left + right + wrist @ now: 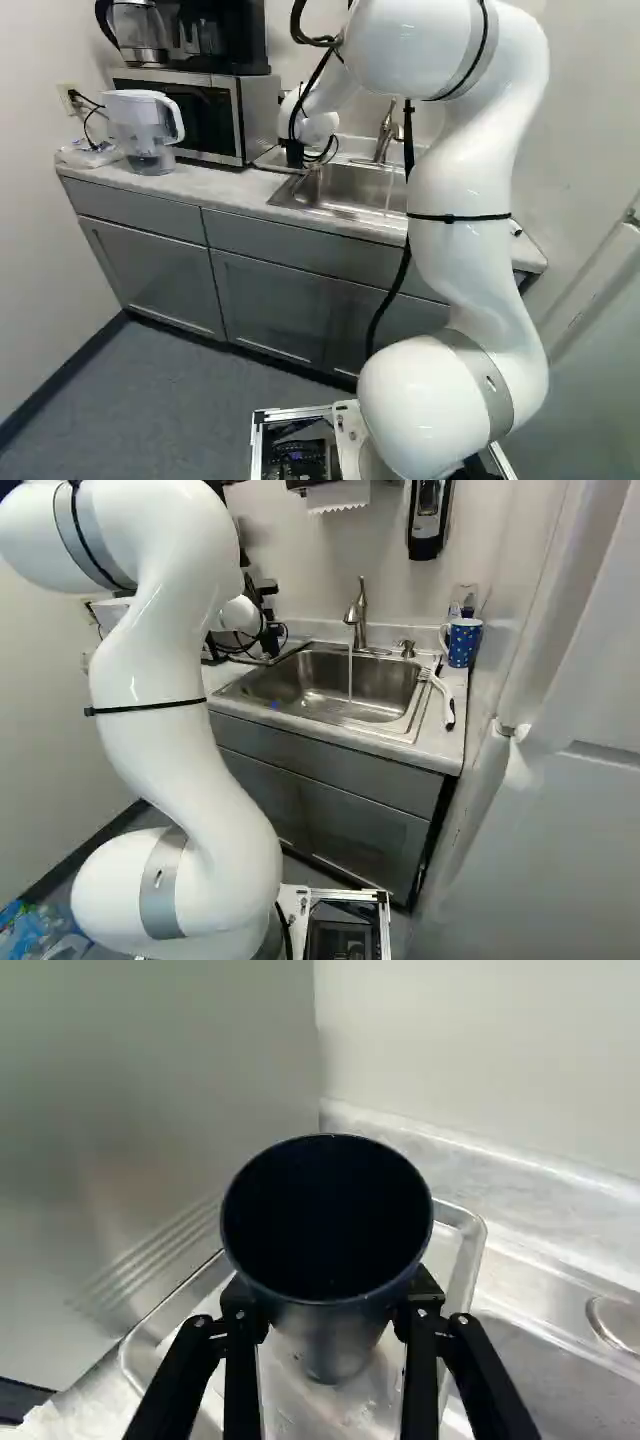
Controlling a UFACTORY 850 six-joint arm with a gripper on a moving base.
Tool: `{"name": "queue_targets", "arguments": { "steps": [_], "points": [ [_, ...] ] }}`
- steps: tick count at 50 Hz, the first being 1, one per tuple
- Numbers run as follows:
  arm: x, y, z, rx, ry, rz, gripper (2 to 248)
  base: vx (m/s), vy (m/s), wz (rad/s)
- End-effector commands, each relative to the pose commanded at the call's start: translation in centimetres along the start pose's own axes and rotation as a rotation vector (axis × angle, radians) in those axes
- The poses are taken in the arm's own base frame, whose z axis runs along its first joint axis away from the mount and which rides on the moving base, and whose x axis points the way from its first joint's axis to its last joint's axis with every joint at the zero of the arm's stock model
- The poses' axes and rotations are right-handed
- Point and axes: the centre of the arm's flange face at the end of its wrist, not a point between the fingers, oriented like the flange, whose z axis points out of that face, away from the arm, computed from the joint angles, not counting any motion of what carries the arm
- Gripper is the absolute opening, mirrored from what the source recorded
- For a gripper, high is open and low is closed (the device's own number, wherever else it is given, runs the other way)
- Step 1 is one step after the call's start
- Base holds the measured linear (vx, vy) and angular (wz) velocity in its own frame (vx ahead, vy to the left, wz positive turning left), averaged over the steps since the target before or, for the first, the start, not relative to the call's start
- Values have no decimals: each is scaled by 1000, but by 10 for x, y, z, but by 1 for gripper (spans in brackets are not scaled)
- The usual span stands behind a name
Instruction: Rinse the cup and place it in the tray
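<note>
I count the following units on my feeds: one cup (335,1335), one tray (285,1400), one sink (285,685), one faucet (361,615), one water stream (350,675), one mug (463,643), two dispensers (427,515), one pitcher (143,125) and one microwave (205,118). Drinking vessels, cup plus mug: two.

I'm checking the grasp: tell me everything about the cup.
The cup is dark, smooth and round, perhaps plastic, thin-rimmed, tapering towards its base; no handle shows. It looks roughly upright, mouth up, inside too dark to read. The gripper clamps it from two sides over the metal tray; base contact is unclear.
</note>
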Motion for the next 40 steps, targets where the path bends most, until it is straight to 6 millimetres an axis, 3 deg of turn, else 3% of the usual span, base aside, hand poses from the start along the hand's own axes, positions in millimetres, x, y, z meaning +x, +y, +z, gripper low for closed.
{"name": "queue_targets", "arguments": {
  "steps": [2, 7, 8, 12, 13, 17, 18, 40],
  "points": [
    [0, 0, 0, 0, 0, 0, 139, 0, 0, 0],
    [0, 0, 0, 0, 0, 0, 139, 0, 0, 0],
    [0, 0, 0, 0, 0, 0, 171, 0, 0, 0],
    [0, 0, 0, 0, 0, 0, 171, 0, 0, 0],
    [0, 0, 0, 0, 0, 0, 205, 0, 0, 0],
    [0, 0, 0, 0, 0, 0, 205, 0, 0, 0],
    [0, 0, 0, 0, 0, 0, 240, 0, 0, 0],
    [10, 0, -7, 0, 19, 0, 247, 0, 0, 0]
  ]
}}
